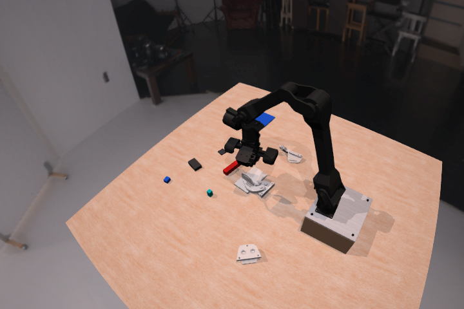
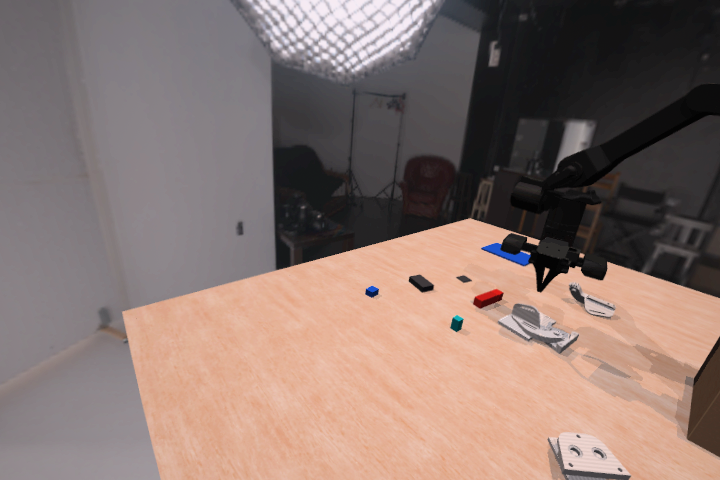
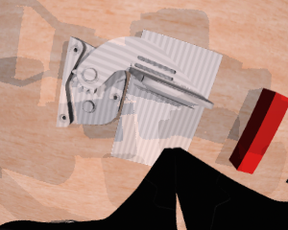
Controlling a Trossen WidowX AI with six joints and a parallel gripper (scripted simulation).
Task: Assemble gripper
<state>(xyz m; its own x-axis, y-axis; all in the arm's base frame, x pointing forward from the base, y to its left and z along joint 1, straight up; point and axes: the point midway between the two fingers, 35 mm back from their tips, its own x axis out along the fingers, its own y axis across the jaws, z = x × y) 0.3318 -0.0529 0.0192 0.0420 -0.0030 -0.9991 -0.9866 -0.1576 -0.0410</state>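
The grey gripper base (image 1: 258, 172) (image 2: 511, 323) (image 3: 130, 139) lies on the table. One white jaw (image 2: 533, 318) (image 3: 117, 53) lies on it, its toothed end around one pin (image 3: 89, 74) and its finger over the square part. The other pin (image 3: 88, 106) is bare. The second jaw (image 1: 294, 157) (image 2: 599, 306) lies on the table, on the robot-base side of my gripper. The housing plate (image 1: 247, 251) (image 2: 593, 459) lies apart, near the front, with two round holes. My gripper (image 2: 540, 289) (image 3: 171, 155) is shut and empty, above the table beside the gripper base's square part.
A red block (image 1: 231, 167) (image 2: 488, 298) (image 3: 261, 131) lies close to the gripper base. A teal block (image 1: 209, 193) (image 2: 456, 323), blue cube (image 1: 167, 179) (image 2: 371, 291), black block (image 1: 194, 164) (image 2: 421, 283), dark square (image 1: 222, 151) (image 2: 463, 279) and blue sheet (image 1: 265, 118) (image 2: 502, 253) lie farther off.
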